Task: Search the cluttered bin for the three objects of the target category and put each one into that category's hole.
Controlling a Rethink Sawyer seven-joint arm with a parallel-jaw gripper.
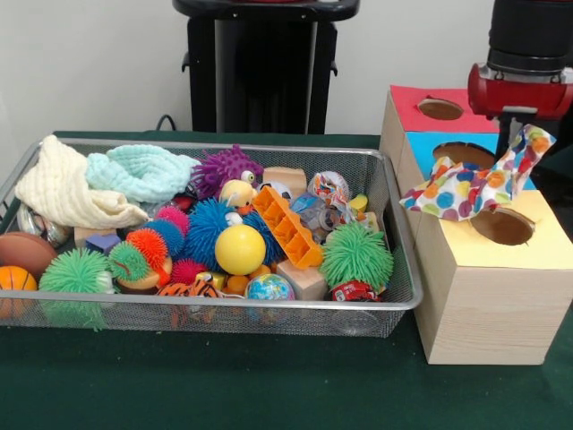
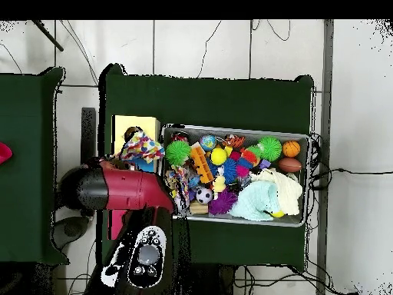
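Observation:
My gripper [image 1: 523,133] hangs at the right, above the row of boxes, shut on the top end of a white polka-dot cloth [image 1: 473,184]. The cloth droops left and down over the pale wooden box [image 1: 488,309], partly covering the far edge of its yellow-surround hole [image 1: 504,227]. In the overhead view the cloth [image 2: 142,146] lies over the yellow box top [image 2: 135,124]. The silver wire-mesh bin [image 1: 401,269] stands left of the boxes, full of toys. Another patterned, cloth-like piece [image 1: 328,186] shows among the clutter near the bin's right end.
Behind the yellow hole sit a blue-surround hole [image 1: 458,152] and a red-surround hole [image 1: 440,108]. The bin holds spiky rubber balls [image 1: 356,254], a yellow ball [image 1: 240,249], an orange block [image 1: 286,226], and cream [image 1: 63,188] and mint [image 1: 143,170] knitted cloths. The robot's pedestal [image 1: 264,63] stands behind.

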